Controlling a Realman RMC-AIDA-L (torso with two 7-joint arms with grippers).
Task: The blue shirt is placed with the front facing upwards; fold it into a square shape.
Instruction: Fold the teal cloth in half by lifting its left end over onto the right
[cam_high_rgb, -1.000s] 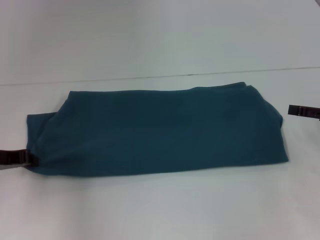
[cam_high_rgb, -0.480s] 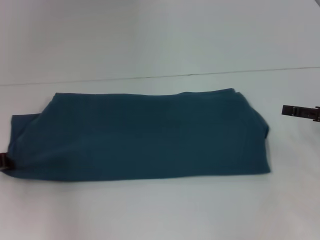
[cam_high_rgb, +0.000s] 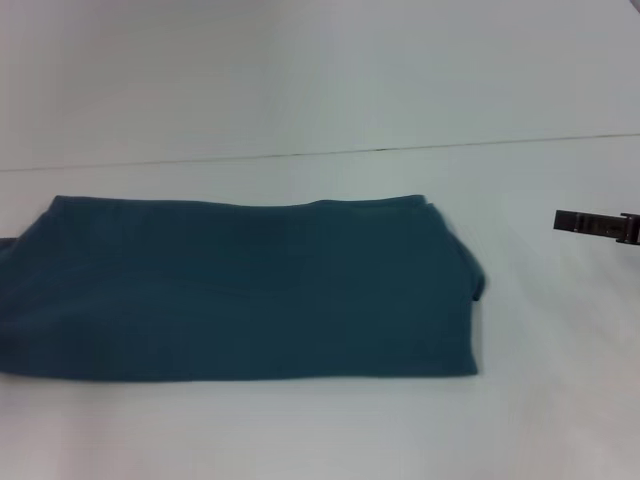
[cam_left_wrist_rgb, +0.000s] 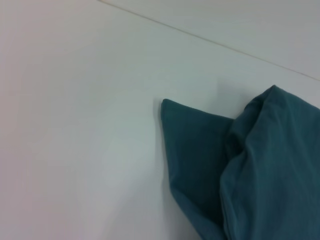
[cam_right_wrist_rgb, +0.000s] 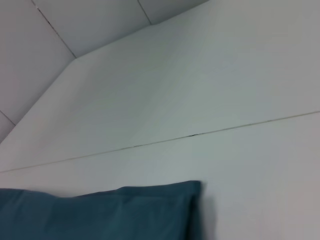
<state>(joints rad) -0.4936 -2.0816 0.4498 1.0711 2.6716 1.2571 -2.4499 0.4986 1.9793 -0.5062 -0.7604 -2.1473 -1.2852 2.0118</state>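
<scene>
The blue shirt (cam_high_rgb: 240, 290) lies on the white table as a long folded band, plain teal side up. It reaches from the left edge of the head view to well right of centre. No lettering shows. The left wrist view shows one bunched end of the shirt (cam_left_wrist_rgb: 260, 165), with a flat corner sticking out from under it. A folded corner of the shirt (cam_right_wrist_rgb: 100, 215) shows in the right wrist view. My right gripper (cam_high_rgb: 590, 223) hangs at the far right, apart from the cloth and holding nothing. My left gripper is out of view.
The shirt rests on a white table (cam_high_rgb: 540, 400). A thin dark seam (cam_high_rgb: 300, 155) runs across the table behind the shirt. Bare table lies between the shirt's right end and my right gripper.
The whole shirt has slid leftward across the table, its left end now past the view's edge. My left gripper, at that end before, has left the view. The right gripper crept slightly left.
</scene>
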